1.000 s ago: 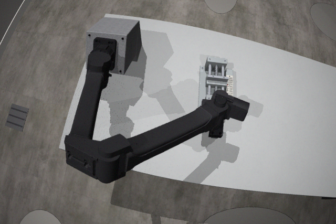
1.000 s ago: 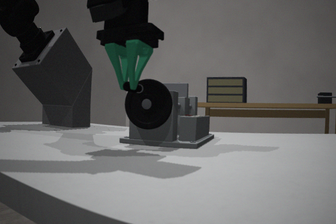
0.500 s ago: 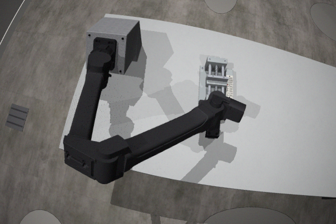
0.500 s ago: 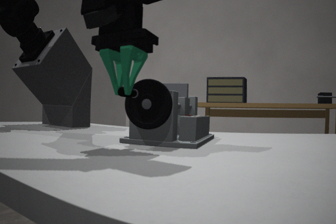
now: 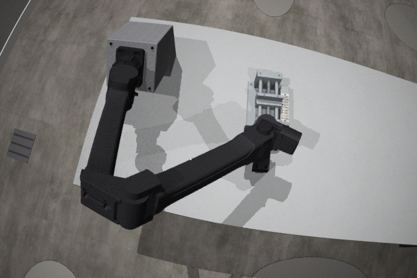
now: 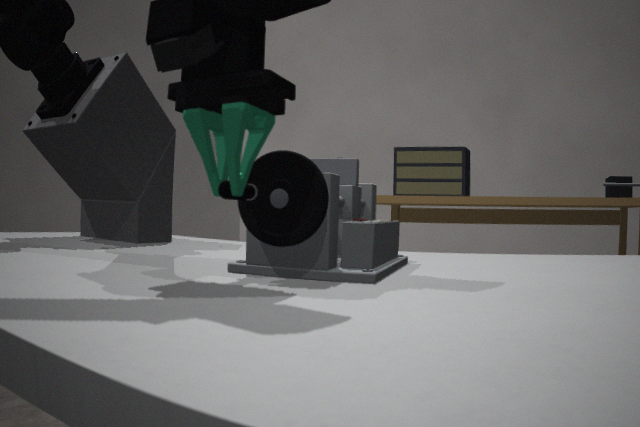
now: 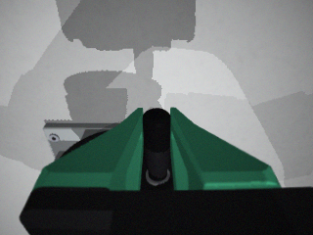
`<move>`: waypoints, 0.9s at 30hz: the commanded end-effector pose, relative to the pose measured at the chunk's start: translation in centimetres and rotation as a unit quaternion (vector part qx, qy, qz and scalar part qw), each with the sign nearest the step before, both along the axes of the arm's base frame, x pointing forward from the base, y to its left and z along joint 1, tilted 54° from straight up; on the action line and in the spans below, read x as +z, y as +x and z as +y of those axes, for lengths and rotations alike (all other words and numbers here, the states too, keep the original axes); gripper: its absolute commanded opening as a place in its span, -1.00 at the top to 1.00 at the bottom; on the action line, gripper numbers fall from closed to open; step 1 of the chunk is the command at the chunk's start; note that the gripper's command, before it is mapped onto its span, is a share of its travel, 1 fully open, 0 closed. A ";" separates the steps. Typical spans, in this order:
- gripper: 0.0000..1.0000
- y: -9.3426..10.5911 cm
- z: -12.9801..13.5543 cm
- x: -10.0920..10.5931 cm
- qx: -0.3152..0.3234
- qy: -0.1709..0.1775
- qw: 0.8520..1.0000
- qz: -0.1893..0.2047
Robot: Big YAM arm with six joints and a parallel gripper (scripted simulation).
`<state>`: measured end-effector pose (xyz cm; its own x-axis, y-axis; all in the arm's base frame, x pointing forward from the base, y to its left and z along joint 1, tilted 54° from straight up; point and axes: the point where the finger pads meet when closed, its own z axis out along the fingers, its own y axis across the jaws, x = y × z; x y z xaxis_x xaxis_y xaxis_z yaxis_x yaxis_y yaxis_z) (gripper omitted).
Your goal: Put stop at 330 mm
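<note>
I've got the jaws (image 6: 230, 195) drawn nearly together, pinching the handwheel's black crank knob (image 6: 224, 189) (image 7: 156, 128), one green finger each side. That's the place to hold: smooth and round, so it could slip or twist if I pull off the circle. The handwheel (image 6: 283, 226) stands upright on the near end of the stop fixture (image 6: 317, 273) (image 5: 251, 110), which sits on the bench (image 6: 465, 350) (image 5: 340, 167). I'd expect a rigid wheel, turning with light, steady drag, though I can't read the scale (image 5: 285, 107) from here.
</note>
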<state>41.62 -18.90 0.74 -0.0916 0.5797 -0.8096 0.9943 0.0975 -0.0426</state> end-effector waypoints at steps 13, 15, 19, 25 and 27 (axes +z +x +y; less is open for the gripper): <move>0.87 0.3 -2.8 -1.8 -0.011 -0.002 1.000 0.009; 0.87 0.3 -3.0 -2.0 -0.011 -0.003 1.000 0.009; 0.87 -0.6 -3.0 -2.6 -0.011 -0.001 1.000 0.021; 0.87 0.5 -3.2 -2.2 -0.012 -0.002 1.000 0.016; 0.87 0.9 -3.3 -2.4 -0.011 -0.001 1.000 0.019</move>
<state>42.29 -20.82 -0.73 -0.0995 0.5761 -0.8113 0.9939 0.0964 -0.0534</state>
